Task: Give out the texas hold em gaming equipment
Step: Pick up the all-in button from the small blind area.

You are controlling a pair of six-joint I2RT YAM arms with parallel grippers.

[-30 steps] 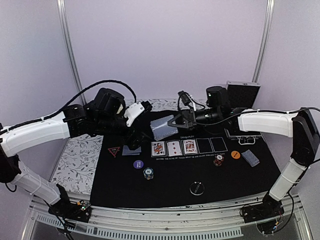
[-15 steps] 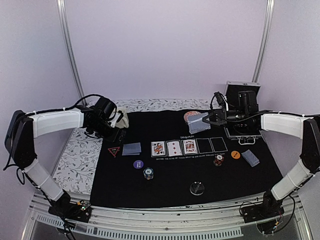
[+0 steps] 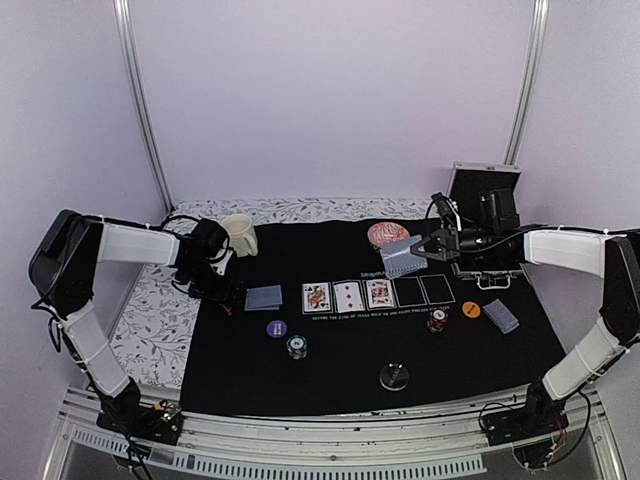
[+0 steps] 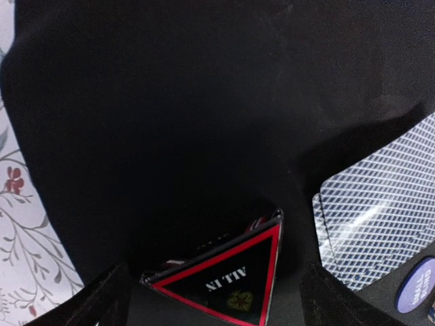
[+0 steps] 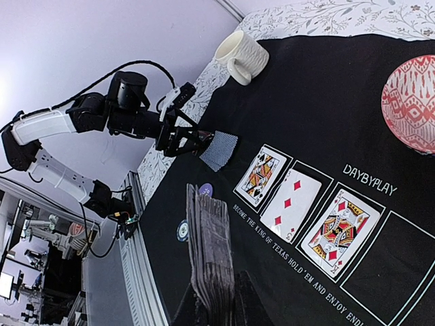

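The red-edged black triangle (image 4: 224, 278), marked ALL IN, lies on the black mat (image 3: 340, 370) near its left edge. My left gripper (image 3: 222, 290) is low over it, open, a finger on either side with gaps (image 4: 217, 302). Two face-down grey-blue cards (image 3: 264, 297) lie just right of it (image 4: 380, 210). My right gripper (image 3: 420, 248) is shut on a deck of cards (image 3: 402, 255), held on edge above the mat (image 5: 214, 251). Three face-up cards (image 3: 347, 295) lie in the printed row. A purple disc (image 3: 277, 328), orange disc (image 3: 471, 309), clear disc (image 3: 394, 377) and two chip stacks (image 3: 296, 346) (image 3: 437, 320) lie nearer.
A cream mug (image 3: 239, 234) stands at the mat's back left corner and a red patterned bowl (image 3: 386, 234) at the back middle. An open metal case (image 3: 485, 190) sits behind the right gripper. More face-down cards (image 3: 502, 316) lie at the right.
My left arm has folded back to the left and dropped its gripper down around the triangle. My right arm has drawn back to the right with the deck still held.
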